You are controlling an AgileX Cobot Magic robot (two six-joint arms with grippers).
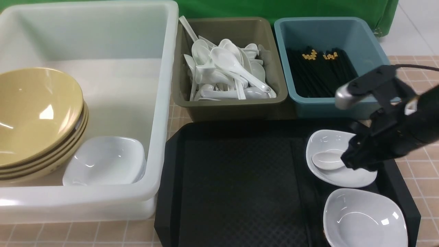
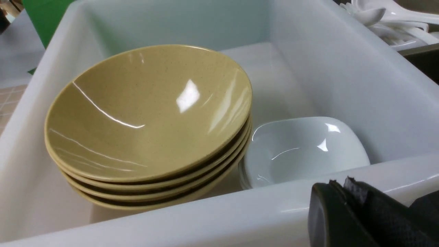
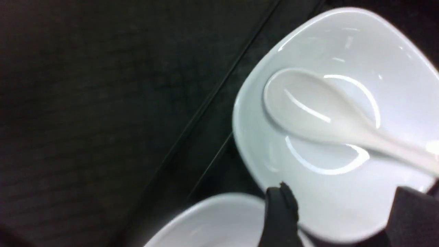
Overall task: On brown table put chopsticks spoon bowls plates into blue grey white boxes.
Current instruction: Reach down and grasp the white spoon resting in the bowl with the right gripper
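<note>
A white spoon (image 1: 327, 160) lies in a small white plate (image 1: 329, 140) on the black tray; its handle end is hidden behind my right gripper (image 1: 356, 161). In the right wrist view the right gripper (image 3: 341, 192) is open, with its fingers over the rim of that plate (image 3: 343, 41), just short of the spoon (image 3: 308, 106). A second plate (image 1: 365, 219) sits nearer. Yellow bowls (image 1: 34, 109) and a plate (image 1: 106, 161) lie in the white box (image 1: 161, 103). My left gripper (image 2: 339, 181) is shut and empty outside the white box's rim (image 2: 205, 219), near the bowls (image 2: 147, 113).
The grey box (image 1: 229, 103) holds several plain white spoons. The blue box (image 1: 329, 106) holds black chopsticks (image 1: 322, 72). The black tray (image 1: 240, 185) lies on the brown tiled table (image 1: 422, 171), in front of both small boxes. A green cloth hangs behind.
</note>
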